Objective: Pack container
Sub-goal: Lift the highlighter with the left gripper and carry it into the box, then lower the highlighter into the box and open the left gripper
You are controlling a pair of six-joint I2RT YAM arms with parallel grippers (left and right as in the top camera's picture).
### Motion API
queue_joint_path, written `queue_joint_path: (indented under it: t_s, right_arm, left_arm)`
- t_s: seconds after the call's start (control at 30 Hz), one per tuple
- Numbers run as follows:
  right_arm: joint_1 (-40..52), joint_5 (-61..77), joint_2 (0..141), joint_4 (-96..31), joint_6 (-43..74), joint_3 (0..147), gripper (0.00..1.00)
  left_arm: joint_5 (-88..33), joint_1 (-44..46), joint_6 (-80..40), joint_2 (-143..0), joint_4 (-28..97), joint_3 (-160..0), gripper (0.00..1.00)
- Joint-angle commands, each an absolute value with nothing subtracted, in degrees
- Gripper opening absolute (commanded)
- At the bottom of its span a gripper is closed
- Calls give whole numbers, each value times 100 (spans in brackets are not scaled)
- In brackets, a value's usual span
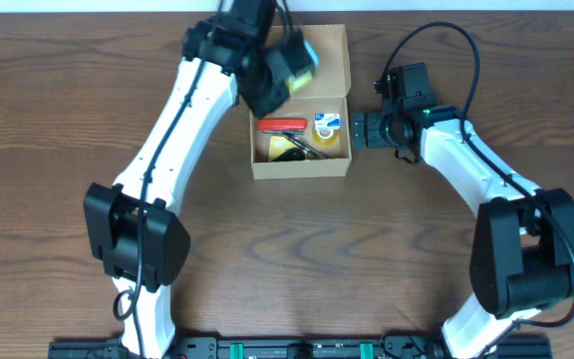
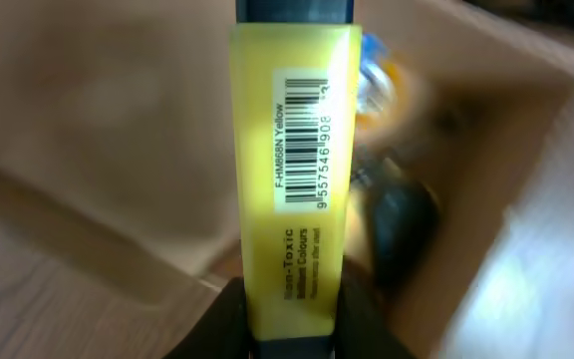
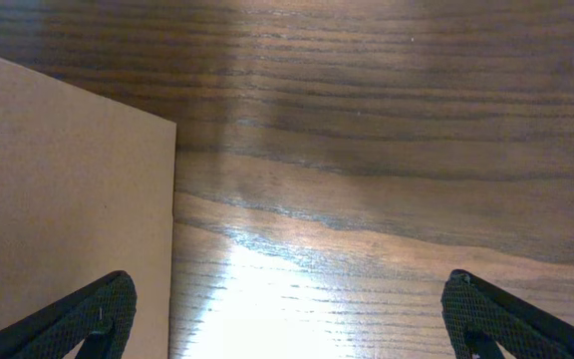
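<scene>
Since the left gripper (image 1: 292,65) is clenched on a glossy yellow highlighter (image 2: 292,160) over the rear flap of the container (image 1: 302,168), lowering that smooth plastic bar flat into the matte cardboard box before letting go seems wise; just beside its right wall, the right gripper (image 1: 360,130) stands spread wide, empty.

One cardboard container (image 1: 302,168) is counted on the tabletop (image 1: 417,259). One yellow highlighter (image 2: 292,170) is seen. Inside the container, one red item (image 1: 280,126), one white-and-blue roll (image 1: 327,127) and one dark item (image 1: 297,147) are counted.
</scene>
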State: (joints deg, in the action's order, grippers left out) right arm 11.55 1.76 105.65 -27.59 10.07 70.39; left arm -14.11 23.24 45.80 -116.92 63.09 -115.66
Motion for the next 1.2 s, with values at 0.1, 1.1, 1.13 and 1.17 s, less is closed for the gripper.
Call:
queue_joint_path:
  t_s: [0.1, 1.1, 1.13, 1.17]
  right_arm:
    - [1129, 196, 10567, -2768, 1066, 7043, 99]
    - [1129, 196, 10567, -2768, 1066, 7043, 99]
    - [1127, 196, 10567, -2768, 1066, 7043, 99]
    - [1129, 196, 10567, -2768, 1066, 7043, 99]
  left_arm:
    - [-1555, 2412, 6482, -11690, 6842, -11660, 6]
    - [-1441, 2576, 7666, -13148, 6420, -11629, 6]
    - [-1437, 2576, 7666, -13150, 6420, -11629, 6]
    - [-1437, 2576, 7666, -13150, 6423, -11629, 6]
